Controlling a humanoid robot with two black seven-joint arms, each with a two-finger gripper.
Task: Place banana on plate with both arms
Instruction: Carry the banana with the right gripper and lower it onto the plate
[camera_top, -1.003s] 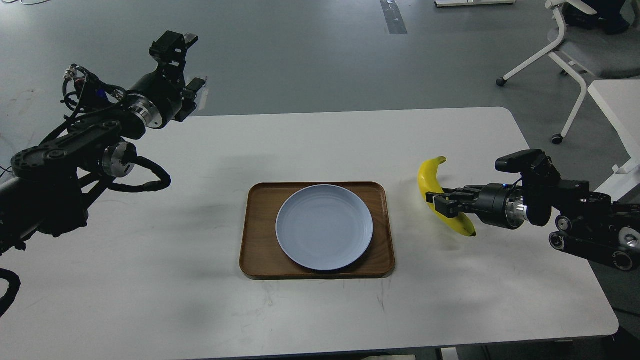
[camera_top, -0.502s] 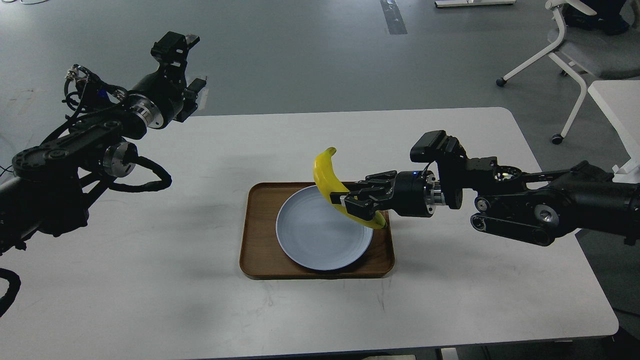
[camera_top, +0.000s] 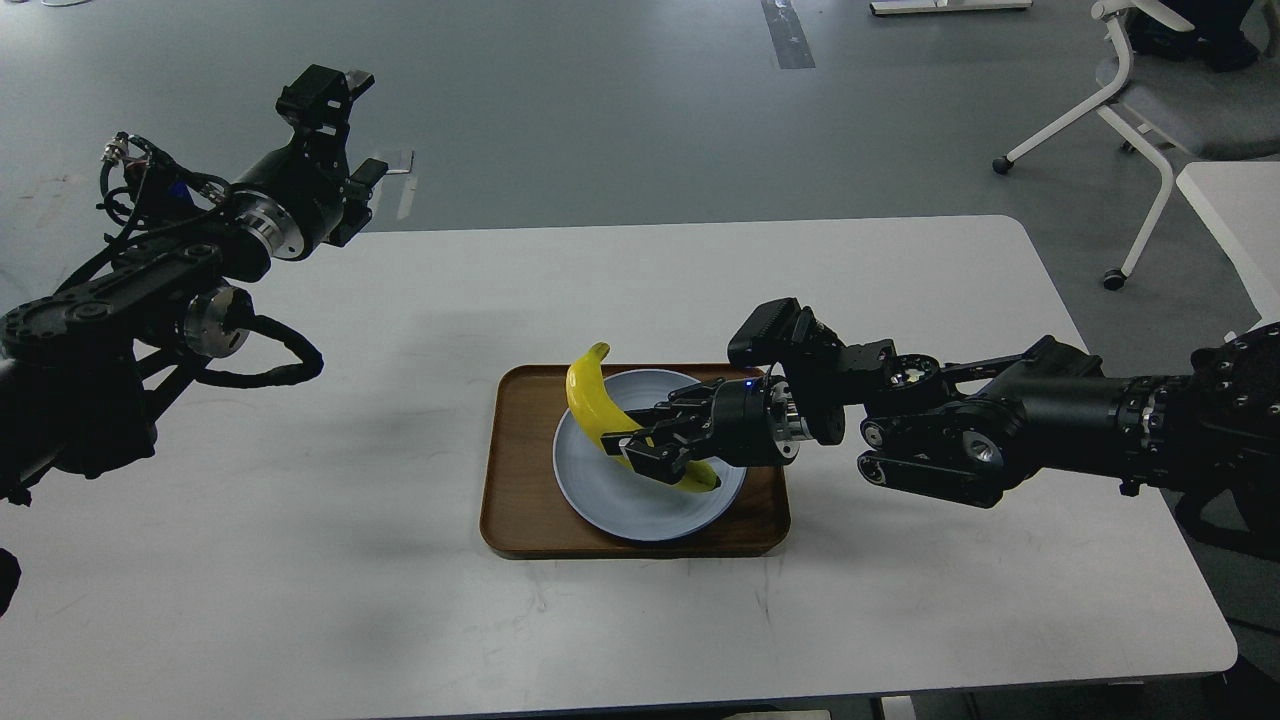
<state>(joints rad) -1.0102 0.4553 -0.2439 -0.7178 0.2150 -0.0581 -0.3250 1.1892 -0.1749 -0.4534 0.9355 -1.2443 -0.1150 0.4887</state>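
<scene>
The bright yellow banana (camera_top: 592, 402) hangs over the pale blue-grey plate (camera_top: 620, 500), in my right gripper (camera_top: 640, 447), which is letting go of its middle. The banana's lower end sits at or just above the plate's right side; its upper end points up over the plate's back left rim. Whether it touches the plate I cannot tell. The plate rests in a brown wooden tray (camera_top: 515, 500). My left gripper (camera_top: 345, 130) is raised beyond the table's far left corner, far from the plate, empty, its fingers apart.
The white table (camera_top: 300, 560) spreads around the tray. A white office chair (camera_top: 1150, 100) stands on the grey floor at the back right. A second white table's edge (camera_top: 1235, 215) shows at the far right.
My right arm carried the banana leftward from the table's right side to over the plate and lowered it. My left arm shifted slightly left.
</scene>
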